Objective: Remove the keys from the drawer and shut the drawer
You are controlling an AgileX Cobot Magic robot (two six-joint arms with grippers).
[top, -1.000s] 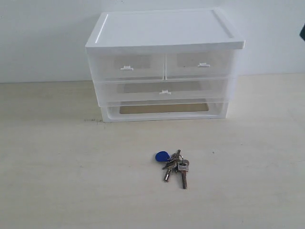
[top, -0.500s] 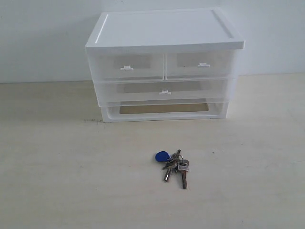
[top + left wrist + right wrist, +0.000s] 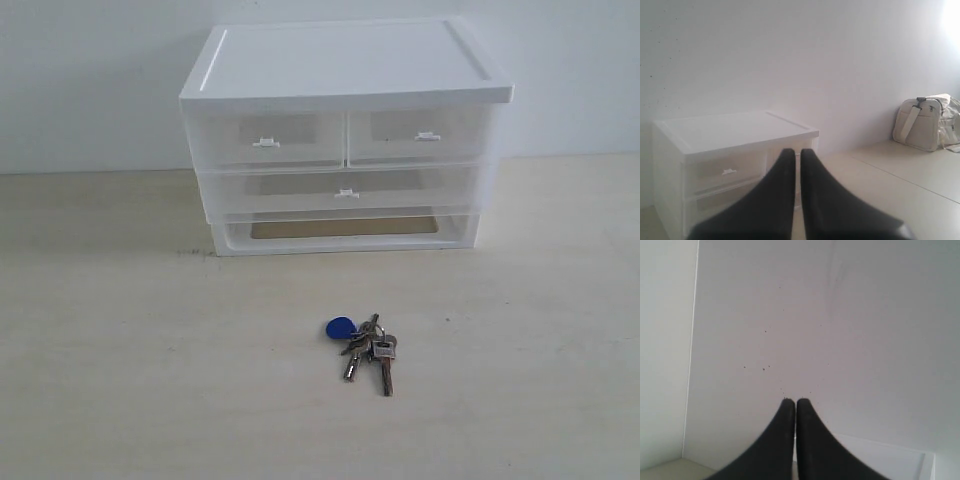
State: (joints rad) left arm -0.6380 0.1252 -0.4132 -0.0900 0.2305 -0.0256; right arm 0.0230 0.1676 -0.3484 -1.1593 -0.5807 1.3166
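The left gripper (image 3: pixel 797 152) is a pair of matte black fingers, each broad at its base and sweeping in a smooth concave curve up to a narrow, rounded tip. The right gripper (image 3: pixel 791 402) has the same horn-shaped black pair, smooth and uniformly dark, their outlines blurring at the wide bases.

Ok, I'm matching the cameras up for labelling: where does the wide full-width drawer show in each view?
Exterior view: the drawer is mid-picture, in the second row below the white lid.
Left wrist view: low on the left, partly hidden behind the left gripper.
Right wrist view: not in it.
Shared landmark: the white lid, which the left wrist view also shows.
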